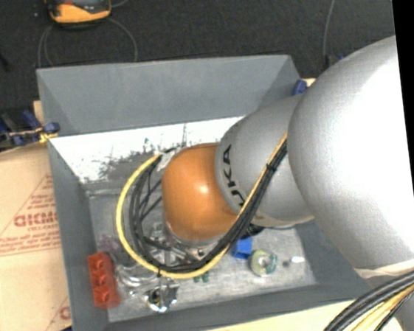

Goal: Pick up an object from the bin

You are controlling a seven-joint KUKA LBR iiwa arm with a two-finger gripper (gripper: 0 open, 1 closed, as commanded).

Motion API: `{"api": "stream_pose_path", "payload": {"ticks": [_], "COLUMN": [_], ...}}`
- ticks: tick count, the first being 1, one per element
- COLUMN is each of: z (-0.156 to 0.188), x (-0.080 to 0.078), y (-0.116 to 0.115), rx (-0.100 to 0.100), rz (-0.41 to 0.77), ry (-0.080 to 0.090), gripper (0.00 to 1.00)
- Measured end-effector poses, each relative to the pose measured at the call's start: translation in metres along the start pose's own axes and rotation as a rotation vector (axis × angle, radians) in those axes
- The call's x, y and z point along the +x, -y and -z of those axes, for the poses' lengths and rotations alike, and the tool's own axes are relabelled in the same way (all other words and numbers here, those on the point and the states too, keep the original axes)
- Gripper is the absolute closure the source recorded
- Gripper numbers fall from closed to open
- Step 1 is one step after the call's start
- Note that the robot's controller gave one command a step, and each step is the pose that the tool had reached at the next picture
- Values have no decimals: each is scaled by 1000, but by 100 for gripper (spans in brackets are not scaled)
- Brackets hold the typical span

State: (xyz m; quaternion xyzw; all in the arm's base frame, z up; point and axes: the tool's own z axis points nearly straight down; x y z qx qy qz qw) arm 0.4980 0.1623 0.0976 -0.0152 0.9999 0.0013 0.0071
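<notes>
The arm (325,162) points down into the bin (71,213) near a red block (101,279); whether its hand (160,277) grips cannot be told.

Grey bin (169,91) w/ red block (101,279), blue piece (242,250).

Arm (281,167): from the right, over the middle of the bin (74,235).
Brick (101,279): on the floor, by the left wall.
Small parts (159,296): heaped right of the brick, toward the front.
Block (242,250): right of the heap; cap (262,264) just beside it.
</notes>
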Motion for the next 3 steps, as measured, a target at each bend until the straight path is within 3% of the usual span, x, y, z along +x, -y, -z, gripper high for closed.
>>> {"api": "stream_pose_path", "payload": {"ticks": [1, 2, 3], "z": [-20, -17, 210], "x": [1, -4, -13], "y": [-7, -6, -17], "rx": [-2, -5, 0], "rz": [-9, -14, 223], "ry": [2, 18, -5], "gripper": [0, 100, 100]}}
